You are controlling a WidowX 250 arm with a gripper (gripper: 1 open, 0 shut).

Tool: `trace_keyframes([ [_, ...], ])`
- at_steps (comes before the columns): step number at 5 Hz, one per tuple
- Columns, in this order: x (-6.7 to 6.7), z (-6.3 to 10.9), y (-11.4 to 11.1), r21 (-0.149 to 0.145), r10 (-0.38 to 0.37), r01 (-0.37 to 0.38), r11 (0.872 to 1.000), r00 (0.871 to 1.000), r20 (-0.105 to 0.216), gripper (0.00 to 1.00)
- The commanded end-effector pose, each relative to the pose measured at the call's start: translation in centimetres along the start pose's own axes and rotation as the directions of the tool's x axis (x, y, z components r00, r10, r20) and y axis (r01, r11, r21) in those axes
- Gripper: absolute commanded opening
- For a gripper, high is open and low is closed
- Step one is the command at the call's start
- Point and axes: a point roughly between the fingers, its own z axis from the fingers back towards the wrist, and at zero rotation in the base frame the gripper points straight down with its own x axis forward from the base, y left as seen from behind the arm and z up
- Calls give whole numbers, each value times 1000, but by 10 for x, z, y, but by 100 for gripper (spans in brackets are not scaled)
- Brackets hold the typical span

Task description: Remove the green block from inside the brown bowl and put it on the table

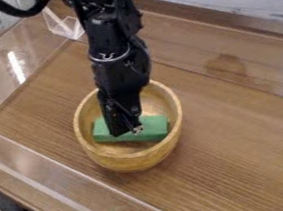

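Gripper: your black gripper (124, 126) reaches down into the bowl with its fingers drawn close together at the block; they look closed on it, though the dark fingers hide the contact and you cannot be sure how firm the hold is.
Green block: it lies inside the brown bowl (87, 151), and you see the green block (149, 134) on both sides of the fingertips, its long side running across the bowl.
Grip risk: if the fingers have only a shallow bite on the upper edge, the block may slip out as you lift and drop back into the bowl.
Balance risk: you appear to have it near the middle, but if the hold is off its centre, one end may sag and swing on the way up.
Bowl wall: lift too little before you go sideways and a block end may catch the rim, twisting the block loose or dragging the bowl along.
Bowl floor: press down any further and the tips may jam against the wood and shove the bowl.
Table: there is bare table (237, 133) to the right of the bowl in the view; let go too high above it and the block may bounce or tip over.
Clear wall: swing wide the other way and your arm may knock the acrylic edge.
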Motion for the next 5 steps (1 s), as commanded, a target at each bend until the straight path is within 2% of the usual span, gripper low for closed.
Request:
trace_keyframes([
  [1,7,22,3,36,11,-13,999,999,52,0],
  [3,9,40,-3,42,23,-25,999,998,59,0],
  [4,9,35,-2,40,17,-19,999,998,61,100],
  [5,9,30,-2,37,13,-15,999,998,62,100],
])
